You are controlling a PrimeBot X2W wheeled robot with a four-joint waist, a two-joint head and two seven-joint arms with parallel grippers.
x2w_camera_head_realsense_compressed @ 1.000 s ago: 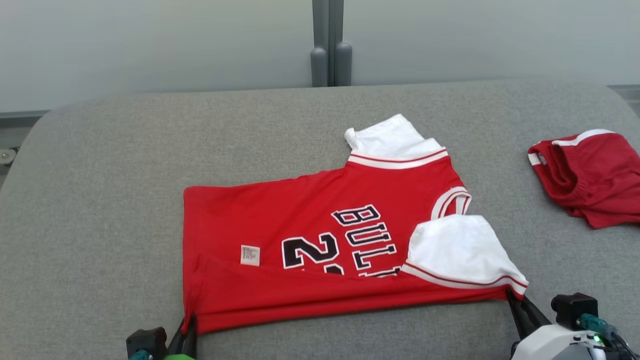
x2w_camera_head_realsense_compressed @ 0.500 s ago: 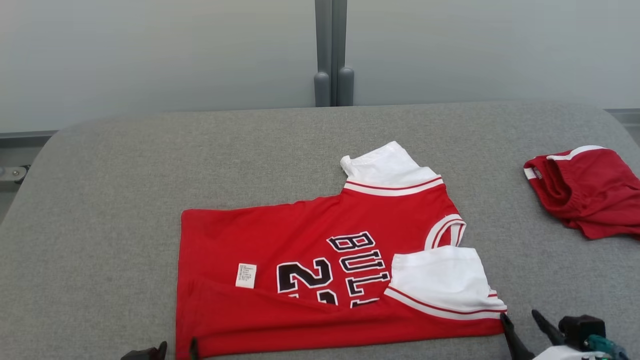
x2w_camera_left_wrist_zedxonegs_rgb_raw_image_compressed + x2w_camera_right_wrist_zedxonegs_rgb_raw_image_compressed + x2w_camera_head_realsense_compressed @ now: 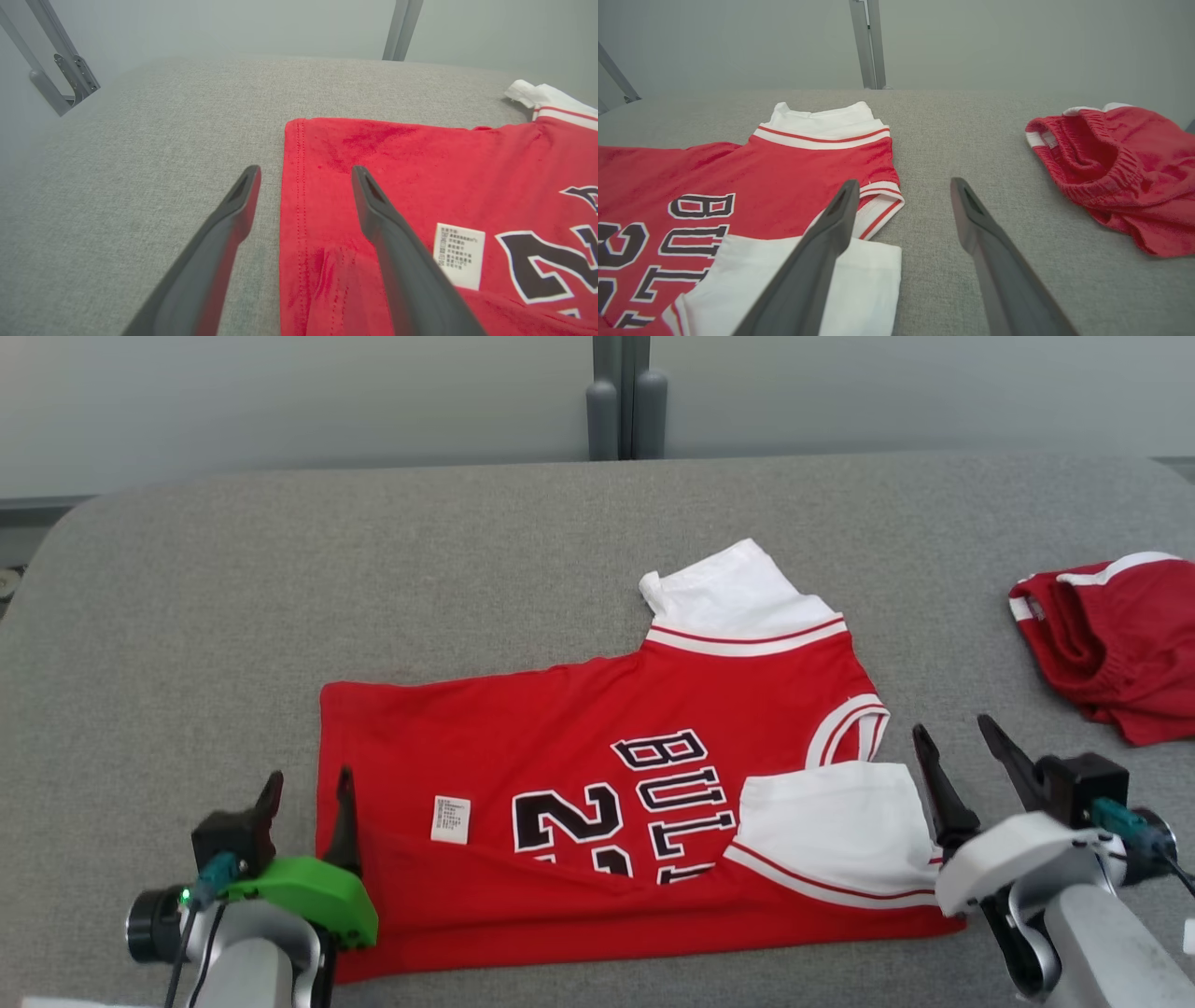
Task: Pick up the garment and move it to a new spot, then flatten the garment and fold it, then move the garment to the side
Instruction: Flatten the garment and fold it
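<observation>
By the front edge of the bench (image 3: 140, 616), the left gripper (image 3: 310, 775) and right gripper (image 3: 950, 725) have both let go. A second ago each pinched a near corner of the red jersey (image 3: 579, 709). Now their jaws stand wide and empty, straddling its left hem and its right sleeve edge. The jersey lies flat mid-bench, its near strip (image 3: 560, 905) turned over onto the lettering. That first fold looks laid, and the far side likely comes next. Red shorts (image 3: 1111, 635) sit at the right edge.
</observation>
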